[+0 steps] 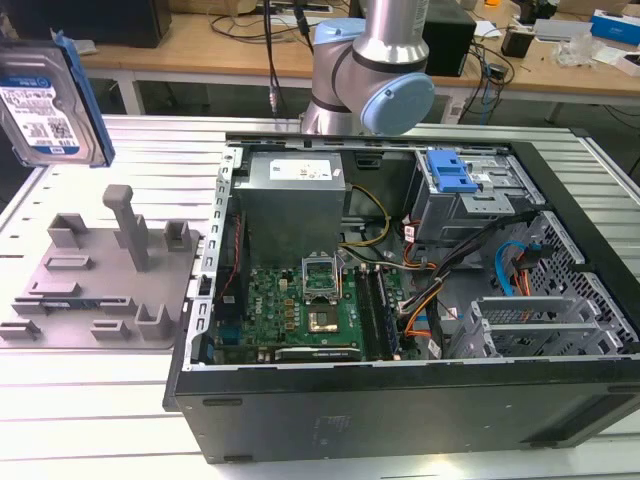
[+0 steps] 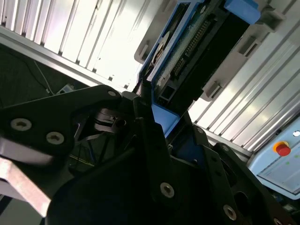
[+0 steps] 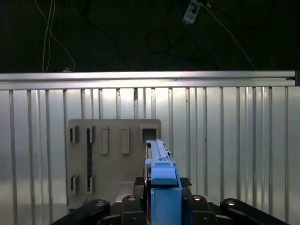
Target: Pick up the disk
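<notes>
The disk (image 1: 48, 100) is off the table, up in the air at the upper left of the exterior view, label side facing the camera, tilted, blue rails on its edges. It sits above the grey fixture (image 1: 100, 275) and is not touching it. In both wrist views the gripper (image 3: 161, 187) has its black jaws clamped on the disk's blue-railed edge (image 2: 187, 51). The open computer case (image 1: 400, 300) fills the centre-right of the exterior view, with the arm (image 1: 370, 75) behind it.

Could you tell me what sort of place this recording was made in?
Probably a robotics lab or workshop: an open computer case and grey fixture sit on a slotted aluminium table, with cluttered wooden benches behind.
</notes>
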You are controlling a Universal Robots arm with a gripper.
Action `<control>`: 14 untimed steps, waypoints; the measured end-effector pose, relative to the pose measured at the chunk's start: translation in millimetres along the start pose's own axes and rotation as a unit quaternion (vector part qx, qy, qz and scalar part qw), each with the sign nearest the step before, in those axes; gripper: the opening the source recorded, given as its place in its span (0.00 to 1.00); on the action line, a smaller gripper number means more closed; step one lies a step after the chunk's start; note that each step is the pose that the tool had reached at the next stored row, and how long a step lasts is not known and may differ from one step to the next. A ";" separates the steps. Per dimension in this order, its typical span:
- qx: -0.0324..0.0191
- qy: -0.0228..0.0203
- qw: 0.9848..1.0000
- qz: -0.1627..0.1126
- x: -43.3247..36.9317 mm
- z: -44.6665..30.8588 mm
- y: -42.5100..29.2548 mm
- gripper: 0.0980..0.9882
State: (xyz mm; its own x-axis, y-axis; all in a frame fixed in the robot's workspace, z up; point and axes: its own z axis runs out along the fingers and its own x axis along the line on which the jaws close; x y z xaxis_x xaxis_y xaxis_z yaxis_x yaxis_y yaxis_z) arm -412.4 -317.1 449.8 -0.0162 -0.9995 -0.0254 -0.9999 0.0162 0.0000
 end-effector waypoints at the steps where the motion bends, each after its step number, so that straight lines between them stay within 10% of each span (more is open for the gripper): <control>1: 0.000 0.000 1.000 0.000 -0.1 -3.4 0.0 0.30; 6: 0.001 -0.002 1.000 0.000 -0.6 -21.1 0.0 0.30; 14: 0.001 -0.002 1.000 0.000 -0.6 -22.3 0.0 0.30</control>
